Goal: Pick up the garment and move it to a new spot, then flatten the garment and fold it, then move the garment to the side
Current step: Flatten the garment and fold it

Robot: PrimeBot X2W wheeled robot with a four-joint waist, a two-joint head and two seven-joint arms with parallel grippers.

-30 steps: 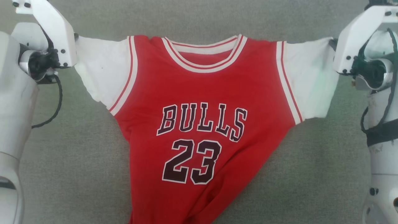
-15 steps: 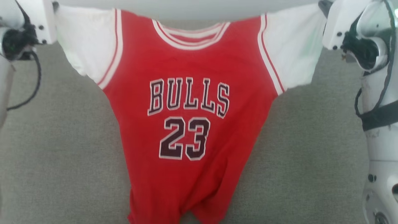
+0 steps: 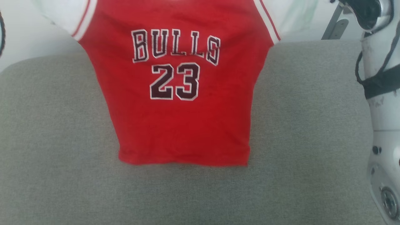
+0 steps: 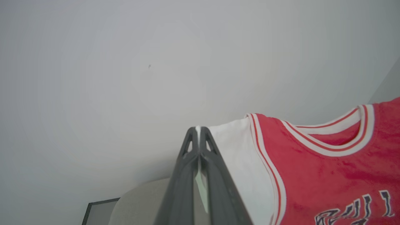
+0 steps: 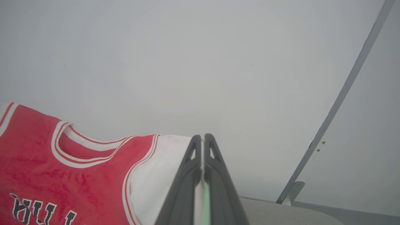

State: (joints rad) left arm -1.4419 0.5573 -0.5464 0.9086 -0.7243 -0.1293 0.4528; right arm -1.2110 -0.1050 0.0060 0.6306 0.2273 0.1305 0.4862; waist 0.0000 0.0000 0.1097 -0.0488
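The garment [image 3: 181, 125], a red jersey with white sleeves and dark "BULLS 23" lettering, hangs upright over the grey cushion [image 3: 312, 125]. Its bottom hem rests at or just above the cushion surface. The sleeves run off the top of the head view. My left gripper [image 4: 197, 129] is shut on the edge of one white sleeve [image 4: 231, 150], and the garment [image 4: 328, 175] stretches away to its right. My right gripper [image 5: 202, 137] is shut on the other white sleeve [image 5: 159, 168], with the garment [image 5: 62, 168] to its left.
A pale wall [image 3: 25, 34] rises behind the cushion's rounded far edge. A grey metal post with a bracket [image 3: 336, 22] stands at the back right. My right arm's white casing [image 3: 382, 109] runs down the right side.
The garment has risen off the cushion: its lower part, crumpled a second ago, now hangs straight with the hem showing. The head view has tilted up, bringing the wall into sight.
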